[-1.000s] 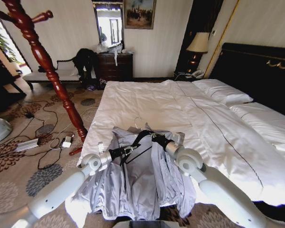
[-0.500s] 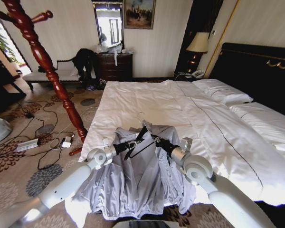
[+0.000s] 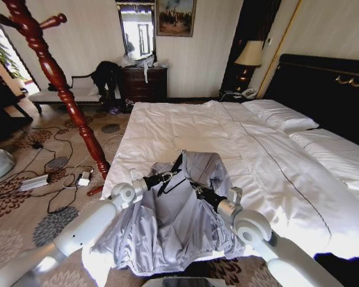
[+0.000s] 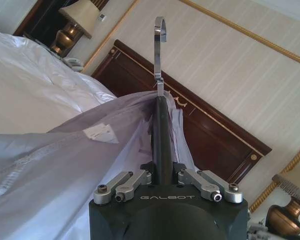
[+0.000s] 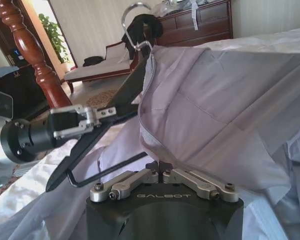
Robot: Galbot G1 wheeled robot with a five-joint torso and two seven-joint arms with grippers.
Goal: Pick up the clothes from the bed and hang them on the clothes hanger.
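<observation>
The light grey jacket (image 3: 173, 221) lies at the near end of the bed (image 3: 275, 173), its lower part spilling over the near edge toward the robot, its collar end raised off the sheets on a black hanger (image 3: 175, 173). The hanger's metal hook (image 3: 177, 142) points up and toward the far side of the bed; its bar runs roughly left to right between the two arms, so the long axis of the load lies across the robot's front. The left gripper (image 3: 167, 175) is at the left arm of the hanger, and in the left wrist view the fingers (image 4: 135, 181) are clenched on the black hanger shoulder, which runs straight out from the jaws to the hook. The right gripper (image 3: 196, 189) is just right of and nearer than the hanger's centre, beneath the draped right shoulder of the jacket; in the right wrist view its jaws are drawn fully together and appear to pinch the jacket's edge near the collar, though the fabric hides the exact contact. The left gripper is the nearer one to the hook. The red-brown wooden coat stand (image 3: 60, 84) rises from the floor to the left of the bed, well apart from the hook, so the load would have to travel leftward, judging from this layout.
</observation>
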